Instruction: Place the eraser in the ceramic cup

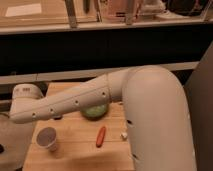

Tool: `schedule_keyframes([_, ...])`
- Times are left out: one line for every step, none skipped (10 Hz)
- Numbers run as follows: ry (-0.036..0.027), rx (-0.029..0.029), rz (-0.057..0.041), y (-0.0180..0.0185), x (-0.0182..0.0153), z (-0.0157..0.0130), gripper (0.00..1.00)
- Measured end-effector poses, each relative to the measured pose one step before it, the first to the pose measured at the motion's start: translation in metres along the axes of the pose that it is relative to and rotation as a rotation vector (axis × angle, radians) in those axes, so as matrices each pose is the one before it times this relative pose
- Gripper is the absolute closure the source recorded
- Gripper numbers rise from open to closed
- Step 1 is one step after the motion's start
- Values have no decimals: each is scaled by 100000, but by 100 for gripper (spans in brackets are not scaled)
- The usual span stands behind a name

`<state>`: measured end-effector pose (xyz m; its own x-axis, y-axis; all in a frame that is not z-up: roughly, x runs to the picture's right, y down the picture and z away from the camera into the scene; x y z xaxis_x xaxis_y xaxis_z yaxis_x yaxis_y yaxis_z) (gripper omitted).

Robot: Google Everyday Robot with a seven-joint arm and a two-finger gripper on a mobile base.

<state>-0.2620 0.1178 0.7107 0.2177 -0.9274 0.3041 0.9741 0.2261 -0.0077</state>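
The ceramic cup (47, 138) is small, white and grey inside, and stands upright at the front left of the wooden table (80, 150). My pale arm (75, 102) reaches from the right across the table to its left edge, above and behind the cup. My gripper is hidden beyond the arm's end joint (24, 96). A small dark bit (57, 118) shows just under the arm, behind the cup; I cannot tell whether it is the eraser.
A green bowl (95, 111) sits mid-table, partly under the arm. A red-orange oblong thing (101, 136) and a tiny white piece (123, 135) lie to the cup's right. A grey surface (11, 145) lies left of the table. A dark counter front runs behind.
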Motion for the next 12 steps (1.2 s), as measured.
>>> schedule_keyframes([-66, -20, -97, -24, -77, 28, 94])
schedule_keyframes([-600, -51, 480, -113, 31, 92, 81])
schedule_keyframes([-258, -246, 43, 18, 140, 245, 73])
schedule_keyframes([-1485, 1064, 69, -267, 124, 422, 61])
schedule_keyframes([-2039, 1014, 461, 23, 313, 453, 52])
schedule_keyframes([-2358, 1219, 456, 83, 394, 527, 41])
schedule_keyframes([-1959, 1309, 197, 53, 364, 458, 32])
schedule_keyframes([-1779, 1443, 43, 113, 525, 567, 24])
schedule_keyframes([-918, 1070, -361, 174, 699, 532, 20])
schedule_keyframes([-650, 811, -1722, -109, 678, 631, 20])
schedule_keyframes([-160, 294, -1829, -152, 652, 599, 20])
schedule_keyframes([-56, 149, -1288, -151, 383, 389, 20])
